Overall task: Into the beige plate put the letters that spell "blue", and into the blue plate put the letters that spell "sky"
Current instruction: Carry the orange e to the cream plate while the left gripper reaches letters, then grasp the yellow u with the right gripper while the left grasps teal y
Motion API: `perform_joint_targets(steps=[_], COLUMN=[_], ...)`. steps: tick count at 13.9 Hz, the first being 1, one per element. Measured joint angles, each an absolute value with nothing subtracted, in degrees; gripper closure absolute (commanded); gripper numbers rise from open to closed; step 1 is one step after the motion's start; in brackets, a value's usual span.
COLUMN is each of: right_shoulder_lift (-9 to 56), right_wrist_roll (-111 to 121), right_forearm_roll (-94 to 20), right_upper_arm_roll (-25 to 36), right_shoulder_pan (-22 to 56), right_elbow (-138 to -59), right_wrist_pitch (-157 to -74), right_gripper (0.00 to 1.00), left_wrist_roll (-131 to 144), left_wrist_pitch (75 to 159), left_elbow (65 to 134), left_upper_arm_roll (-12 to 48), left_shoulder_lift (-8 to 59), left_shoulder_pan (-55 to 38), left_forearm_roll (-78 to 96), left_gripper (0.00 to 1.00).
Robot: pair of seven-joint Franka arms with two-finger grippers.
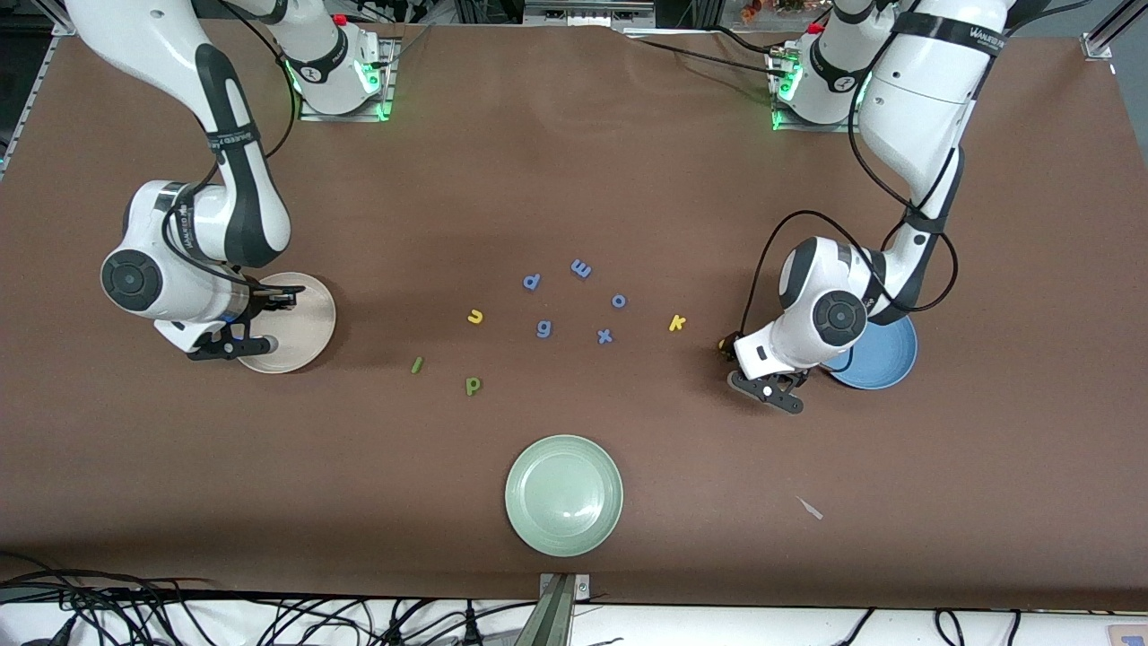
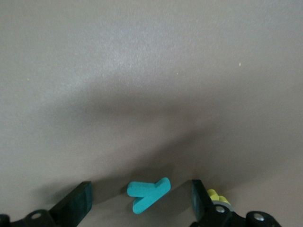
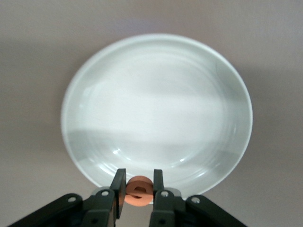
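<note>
I see beige plate [image 3: 156, 113] bare under right gripper [image 3: 138, 191], which pinches orange e [image 3: 138, 190]. Left gripper [image 2: 141, 201] spread wide around teal y [image 2: 148, 194], beside blue plate [image 1: 883, 359]. Green plate [image 1: 563, 494] bare.

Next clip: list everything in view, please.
Cream-beige round plate: one, right arm's end.
Medium-blue round plate: one, left arm's end, partly hidden.
Pale green round plate: one, nearest the front camera.
Periwinkle-blue foam letters: five, mid-table.
Yellow foam u, yellow foam k: one each, beside that cluster.
Green foam l, green foam p: one each, nearer the camera than the u.
Teal foam y: one, on the table.
Orange foam e: one, held.
Left gripper: open around the y.
Right gripper: shut on the e, over the beige plate.
</note>
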State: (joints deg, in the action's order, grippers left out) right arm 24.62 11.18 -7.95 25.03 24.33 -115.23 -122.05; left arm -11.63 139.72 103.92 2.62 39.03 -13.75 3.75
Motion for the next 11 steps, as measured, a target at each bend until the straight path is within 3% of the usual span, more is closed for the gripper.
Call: perform_joint_targets(steps=[2,6,7,11], right_shoulder_lift=[25.6,25.1,25.0,25.6], right_wrist_roll=[11.3,9.2,7.8,-3.7], right_forearm_roll=[-10.1,-12.4,-14.0,-19.3], right_upper_arm_roll=[24.9,23.8,23.2,20.0], right_shoulder_pan=[24.3,26.2,26.9,32.1], right_elbow=[-115.5,-113.8,-113.3,-112.7], right_wrist_pitch=[-122.3,-121.9,-122.0,-127.5], right_gripper=[0.0,0.0,0.0,0.0], left_wrist_roll=[-11.6,-11.6,-11.6,-11.7], left_wrist_pitch=[139.7,139.6,139.6,139.6], left_elbow=[104.1,104.2,104.3,104.4], left_upper_arm_roll=[2.6,2.7,2.8,2.9], left_shoulder_lift=[39.0,38.7,38.5,38.3], left_shoulder_pan=[-13.8,-13.8,-13.8,-13.8], left_forearm_roll=[3.8,3.8,3.8,3.8], left_gripper=[0.08,0.37,0.49,0.62])
